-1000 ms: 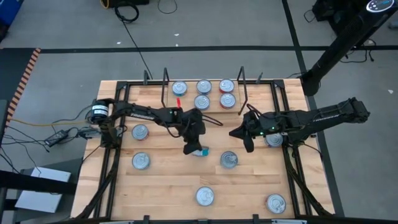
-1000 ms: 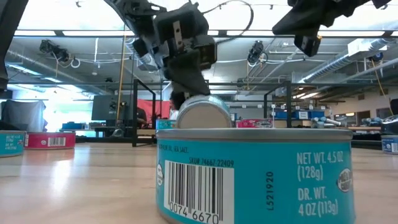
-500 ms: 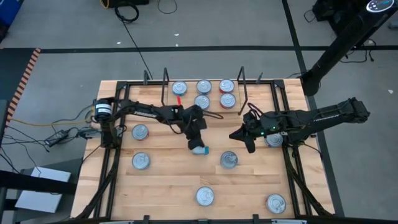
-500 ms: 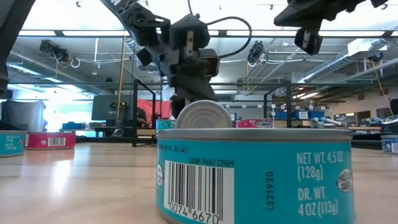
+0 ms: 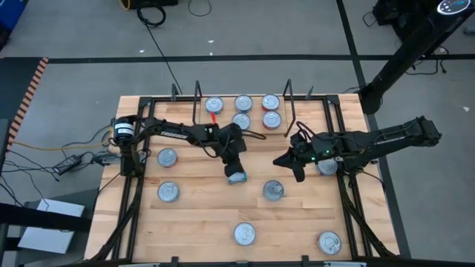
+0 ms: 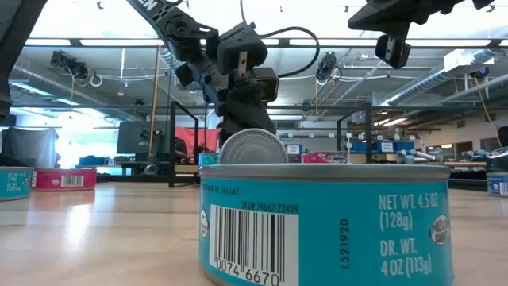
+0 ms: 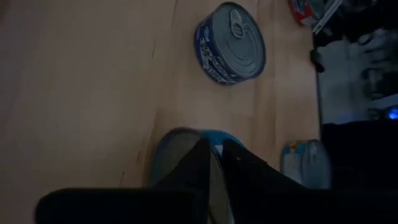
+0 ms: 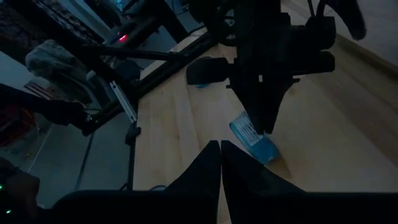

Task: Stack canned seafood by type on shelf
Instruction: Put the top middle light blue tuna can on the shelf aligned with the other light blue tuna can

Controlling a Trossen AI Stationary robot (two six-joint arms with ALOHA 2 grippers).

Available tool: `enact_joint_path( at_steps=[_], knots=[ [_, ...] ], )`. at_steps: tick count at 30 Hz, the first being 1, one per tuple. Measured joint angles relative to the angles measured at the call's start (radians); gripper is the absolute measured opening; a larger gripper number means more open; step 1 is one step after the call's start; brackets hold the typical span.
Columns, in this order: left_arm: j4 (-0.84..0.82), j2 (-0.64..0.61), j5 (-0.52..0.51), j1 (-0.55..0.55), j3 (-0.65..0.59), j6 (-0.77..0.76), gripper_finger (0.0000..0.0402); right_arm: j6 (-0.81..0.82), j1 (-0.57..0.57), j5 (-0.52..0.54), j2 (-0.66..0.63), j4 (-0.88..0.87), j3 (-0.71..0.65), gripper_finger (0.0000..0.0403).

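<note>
Low view: a blue tin [image 6: 325,222] fills the foreground; behind it the left claw [image 6: 248,131] is opening at the top of a tilted tin [image 6: 254,148]. High view: that tin sits center-frame on the counter [image 5: 200,222]; right claw [image 5: 291,165] closed, empty; 5 tins on the shelf [image 5: 226,111].

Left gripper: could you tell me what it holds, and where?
The left gripper holds nothing; it is opening at the upper rim of a blue tin tipped on edge; exact contact is hidden.

Shelf [image 5: 252,95] front row: free slot beside wire upright [image 5: 197,99].
</note>
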Motion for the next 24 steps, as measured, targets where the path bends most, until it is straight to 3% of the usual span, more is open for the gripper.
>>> enact_joint_path(
  at_steps=[8, 14, 19, 24],
  knots=[
    [-0.049, 0.0, -0.087, 0.0, 0.102, 0.088, 0.0128, -0.002, 0.0, -0.007, 0.0, 0.0, 0.0, 0.0025],
    [-0.301, 0.0, -0.141, -0.01, 0.264, 0.106, 0.0188, -0.006, 0.0, -0.028, 0.0, -0.001, 0.0, 0.0025],
    [-0.52, 0.0, -0.3, -0.093, 0.358, 0.135, 0.023, -0.033, 0.0, -0.062, 0.0, -0.006, 0.0, 0.0025],
    [-0.538, 0.0, -0.466, -0.199, 0.365, 0.101, 0.0259, -0.079, 0.0, -0.118, 0.0, -0.028, 0.0, 0.0025]
  ],
)
